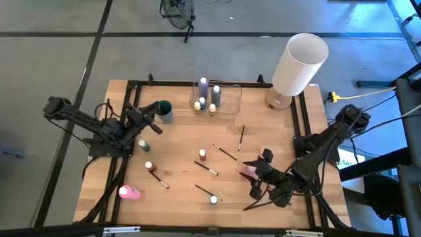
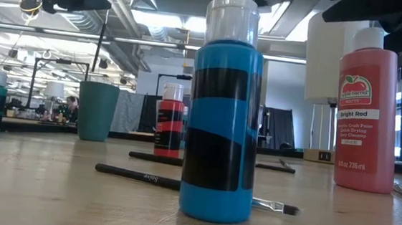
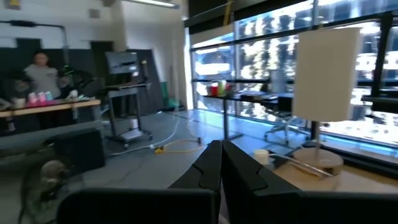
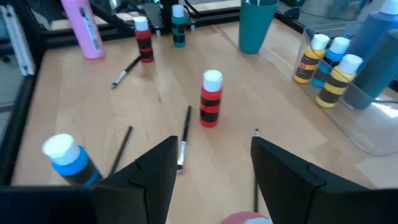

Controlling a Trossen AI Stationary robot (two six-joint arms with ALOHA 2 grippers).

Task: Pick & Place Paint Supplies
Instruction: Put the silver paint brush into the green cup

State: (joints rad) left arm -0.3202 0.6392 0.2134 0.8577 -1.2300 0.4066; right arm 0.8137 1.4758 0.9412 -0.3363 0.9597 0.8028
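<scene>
Task is partly complete: several small bottles (image 1: 205,99) stand in the clear container (image 1: 227,99); other bottles and brushes (image 1: 227,153) remain scattered on the counter (image 1: 177,141). Right pincer (image 1: 258,176) hangs parted above a pink bottle (image 1: 248,172). Left pincer (image 1: 151,120) is closed, empty.

The right hand (image 4: 211,168) has its two dark fingers spread apart over the wooden bench (image 4: 261,93). Beyond them a red bottle with black bands (image 4: 210,99) stands upright, a thin brush (image 4: 183,137) lying beside it. A blue bottle (image 4: 67,158) stands off to one side. Farther off are a pink bottle (image 4: 84,28), a teal cup (image 4: 256,26) and a clear container (image 4: 348,106) holding yellow-banded bottles (image 4: 339,81).
</scene>
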